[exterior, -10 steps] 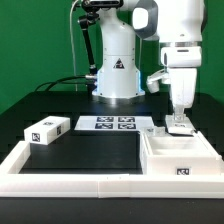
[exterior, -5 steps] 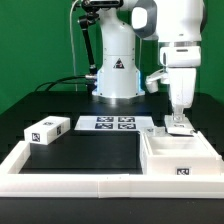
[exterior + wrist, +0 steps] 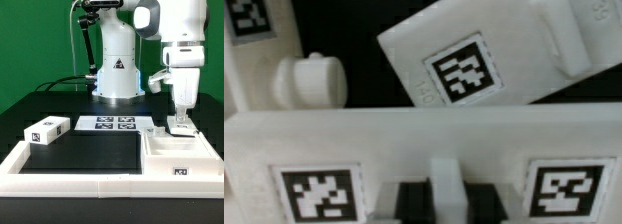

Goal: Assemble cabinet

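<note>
Gripper (image 3: pixel 180 124) hung at rear wall of white plastic box-shaped cabinet (image 3: pixel 160 165), fingers closed on it; cabinet judged stiff, light, slick: pinch a thin wall.

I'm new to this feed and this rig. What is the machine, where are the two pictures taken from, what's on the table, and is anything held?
The white machine is a robot arm; the gripper at its end does the grasping. The wide picture comes from a camera off the arm, the close-up from one on its wrist. On the black table: the cabinet, a large white box on the exterior view's right; a small tagged block on that view's left; the flat marker board between them; a white border rail along the front. The gripper sits low at the cabinet; it holds the cabinet by a thin wall.
</note>
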Robot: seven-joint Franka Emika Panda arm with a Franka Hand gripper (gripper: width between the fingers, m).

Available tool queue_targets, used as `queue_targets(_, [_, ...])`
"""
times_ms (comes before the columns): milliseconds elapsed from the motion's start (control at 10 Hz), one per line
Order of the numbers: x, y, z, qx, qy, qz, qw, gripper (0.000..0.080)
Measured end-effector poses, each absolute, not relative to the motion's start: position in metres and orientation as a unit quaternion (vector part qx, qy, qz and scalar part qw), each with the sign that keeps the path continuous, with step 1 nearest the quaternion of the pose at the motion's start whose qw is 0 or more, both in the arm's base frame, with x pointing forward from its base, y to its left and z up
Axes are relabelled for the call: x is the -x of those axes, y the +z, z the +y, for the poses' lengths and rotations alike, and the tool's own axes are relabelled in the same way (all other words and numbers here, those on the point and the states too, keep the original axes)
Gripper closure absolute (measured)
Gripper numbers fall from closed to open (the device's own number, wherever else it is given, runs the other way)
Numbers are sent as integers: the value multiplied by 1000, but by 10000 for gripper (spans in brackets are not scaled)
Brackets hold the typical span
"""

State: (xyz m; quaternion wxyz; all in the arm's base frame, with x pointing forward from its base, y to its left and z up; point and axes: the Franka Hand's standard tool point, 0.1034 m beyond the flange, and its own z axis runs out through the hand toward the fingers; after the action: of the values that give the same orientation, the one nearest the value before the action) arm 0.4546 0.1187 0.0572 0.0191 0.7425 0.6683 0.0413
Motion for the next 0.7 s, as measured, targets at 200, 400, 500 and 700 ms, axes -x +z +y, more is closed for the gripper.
queue_targets(200, [-455, 57, 119, -743, 41, 668, 19, 731])
queue_targets(400, [-455, 57, 119, -746, 34, 665, 18, 731])
queue_targets(500, [-456, 57, 118, -746, 30, 665, 17, 731])
queue_targets(700, [-457, 55, 118, -747, 29, 664, 16, 731])
